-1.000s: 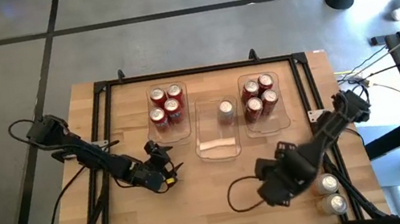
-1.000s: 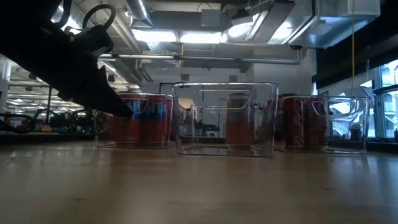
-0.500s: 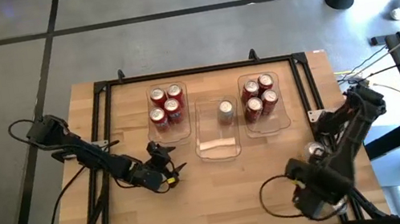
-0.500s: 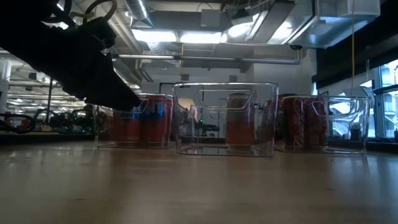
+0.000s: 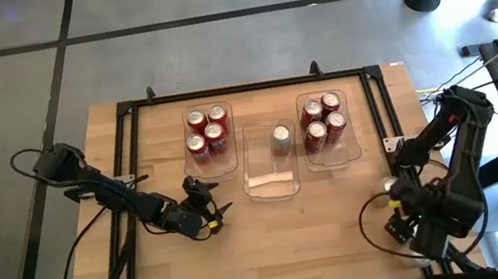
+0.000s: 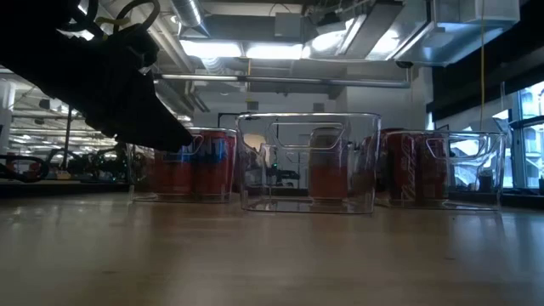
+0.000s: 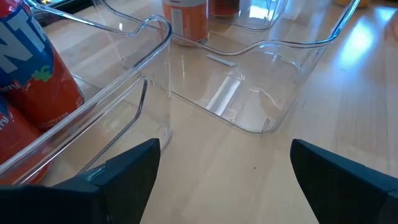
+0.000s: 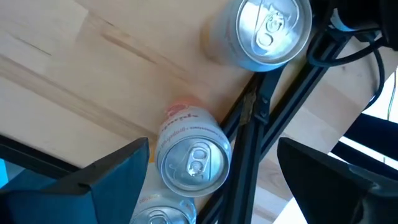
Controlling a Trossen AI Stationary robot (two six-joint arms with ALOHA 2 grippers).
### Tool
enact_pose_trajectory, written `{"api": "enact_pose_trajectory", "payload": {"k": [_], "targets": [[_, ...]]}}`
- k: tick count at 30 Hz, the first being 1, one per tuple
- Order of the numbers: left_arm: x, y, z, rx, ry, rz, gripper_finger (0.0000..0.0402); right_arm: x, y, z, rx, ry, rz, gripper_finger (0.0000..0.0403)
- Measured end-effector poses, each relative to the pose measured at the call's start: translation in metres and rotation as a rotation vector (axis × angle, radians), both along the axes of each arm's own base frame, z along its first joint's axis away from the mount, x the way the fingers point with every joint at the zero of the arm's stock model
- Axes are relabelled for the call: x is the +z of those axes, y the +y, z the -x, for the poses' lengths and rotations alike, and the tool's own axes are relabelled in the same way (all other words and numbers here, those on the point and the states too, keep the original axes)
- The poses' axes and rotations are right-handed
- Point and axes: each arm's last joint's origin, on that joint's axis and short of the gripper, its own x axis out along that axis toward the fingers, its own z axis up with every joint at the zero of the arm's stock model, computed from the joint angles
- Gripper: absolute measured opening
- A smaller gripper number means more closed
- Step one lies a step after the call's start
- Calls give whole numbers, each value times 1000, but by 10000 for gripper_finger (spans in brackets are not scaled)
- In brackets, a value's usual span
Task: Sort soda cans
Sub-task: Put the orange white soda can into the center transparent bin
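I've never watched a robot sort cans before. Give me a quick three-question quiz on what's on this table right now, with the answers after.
1. True or false: the middle bin holds four red cans.
2. Which gripper hangs over the loose pale cans near the table's right edge: (a) the left gripper or (b) the right gripper?
3. Fill in: the left bin and the right bin each hold ____ red cans.

Key
1. False: it holds a single pale can.
2. (b); its fingers stand open above them, touching none. The left gripper waits open in front of the bins.
3. Four.
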Motion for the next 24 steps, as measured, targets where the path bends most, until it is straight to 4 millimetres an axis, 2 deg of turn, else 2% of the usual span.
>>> {"api": "enact_pose_trajectory", "payload": {"k": [14,24], "targets": [[0,0,0,-2,2,-3,347,-3,8,-4,-41,-40,-68,353],[0,0,0,0,6,-3,347,-43,12,4,-36,26,-67,353]]}}
